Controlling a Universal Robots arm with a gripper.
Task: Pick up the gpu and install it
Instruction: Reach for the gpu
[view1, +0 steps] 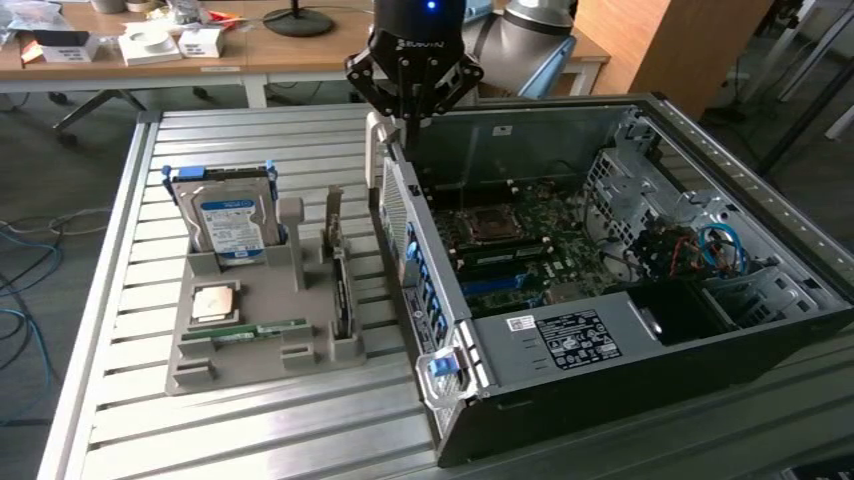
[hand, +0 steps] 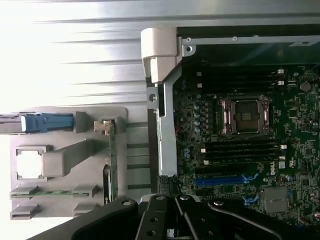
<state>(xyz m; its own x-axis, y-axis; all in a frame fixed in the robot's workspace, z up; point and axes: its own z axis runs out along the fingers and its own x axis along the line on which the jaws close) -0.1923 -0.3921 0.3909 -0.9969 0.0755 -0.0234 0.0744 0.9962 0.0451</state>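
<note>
Thin flat gpu (view1: 340, 285) stands edge-on in grey holder (view1: 287, 292) — gripper (view1: 411, 118) closed.

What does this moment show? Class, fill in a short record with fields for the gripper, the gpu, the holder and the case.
gripper: fingers shut, above the case wall beside the holder, apart from the gpu
gpu: standing on edge in the grey holder, not yet picked up
holder: also carries hard drive, memory stick
case: side open, motherboard exposed

Open-topped computer case (view1: 601, 345): motherboard (view1: 527, 250) accessible from above. The perforated wall (view1: 398, 225) stands just beside the gpu (view1: 342, 290) in the holder (view1: 267, 300), leaving a narrow gap; the hard drive (view1: 230, 220) stands upright on the other side
</note>
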